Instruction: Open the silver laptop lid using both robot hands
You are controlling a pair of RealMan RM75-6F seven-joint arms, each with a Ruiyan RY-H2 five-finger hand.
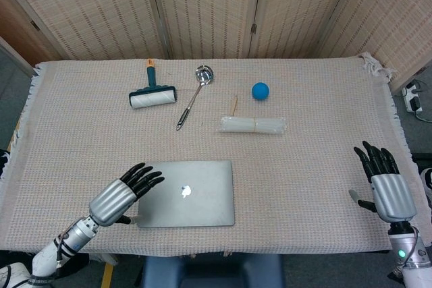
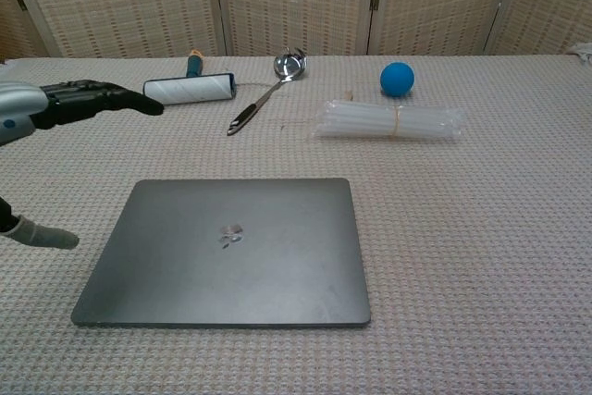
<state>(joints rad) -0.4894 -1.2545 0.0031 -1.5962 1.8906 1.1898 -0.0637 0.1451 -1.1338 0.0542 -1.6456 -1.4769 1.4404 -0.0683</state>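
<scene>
The closed flat silver laptop (image 1: 186, 193) lies just right of the left hand (image 1: 121, 194), fingers spread, empty; right hand (image 1: 385, 183) likewise, well apart.

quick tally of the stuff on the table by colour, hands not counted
Silver: 2 (laptop, ladle)
Blue: 1 (ball)
Teal and white: 1 (lint roller)
Clear: 1 (bundle of plastic tubes)
Brown: 1 (thin stick)
Total: 6

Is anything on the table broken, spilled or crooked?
Nothing stands out. The silver laptop lies flat and closed, and the lint roller, metal ladle, blue ball and clear straw bundle look undamaged.
</scene>
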